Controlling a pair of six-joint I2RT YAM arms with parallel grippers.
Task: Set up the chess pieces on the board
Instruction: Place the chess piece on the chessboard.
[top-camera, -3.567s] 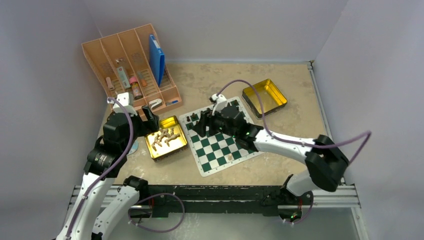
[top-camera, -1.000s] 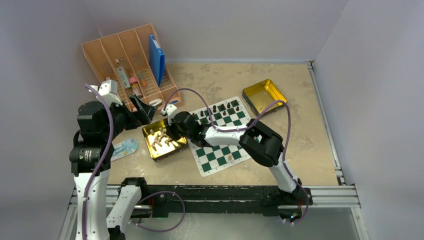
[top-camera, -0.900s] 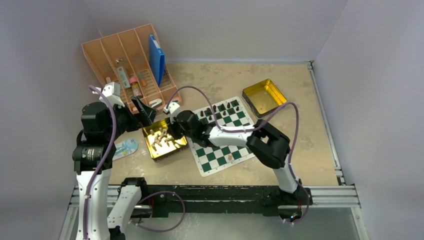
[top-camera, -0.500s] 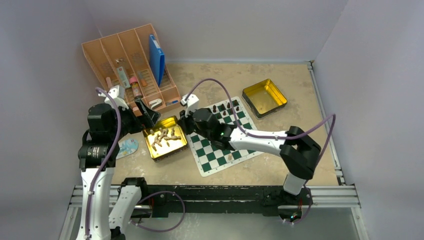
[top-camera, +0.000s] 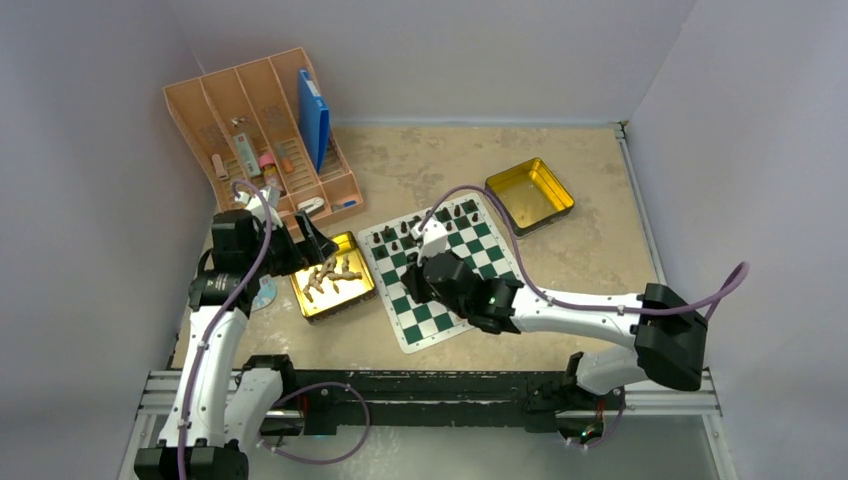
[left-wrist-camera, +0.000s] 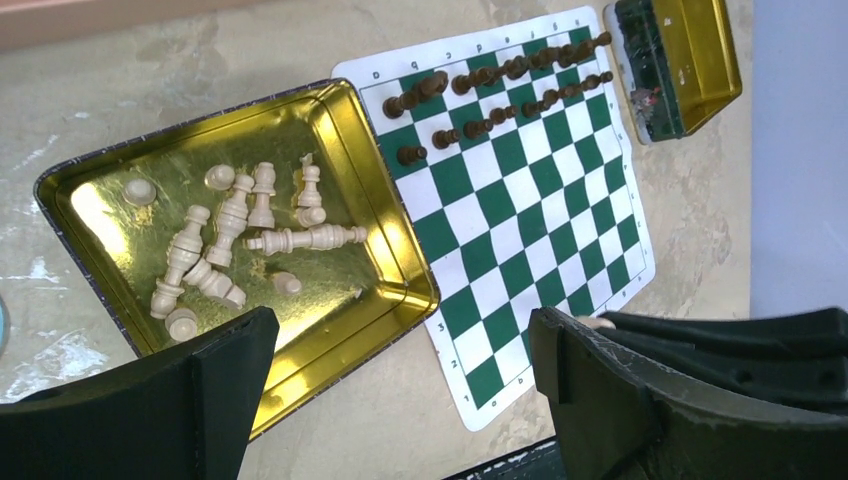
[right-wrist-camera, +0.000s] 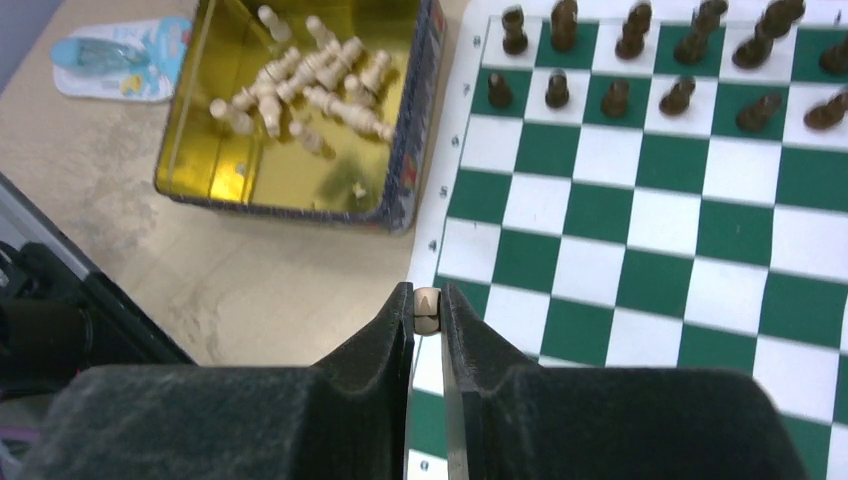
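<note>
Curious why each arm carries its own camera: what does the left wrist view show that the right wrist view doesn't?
Left wrist only: a second shallow gold square tin at the far corner of the green-and-white chess mat, and the left fingers spread wide, empty. Right wrist only: a light blue packet. Both: the right fingers pinching one tan wooden chess piece, that mat, the gold tin of loose tan chess pieces, and dark brown pieces in two rows.

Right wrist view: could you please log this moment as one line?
right gripper: shut on light piece | over board edge | left gripper: open, near tin | dark pieces: far rows
</note>
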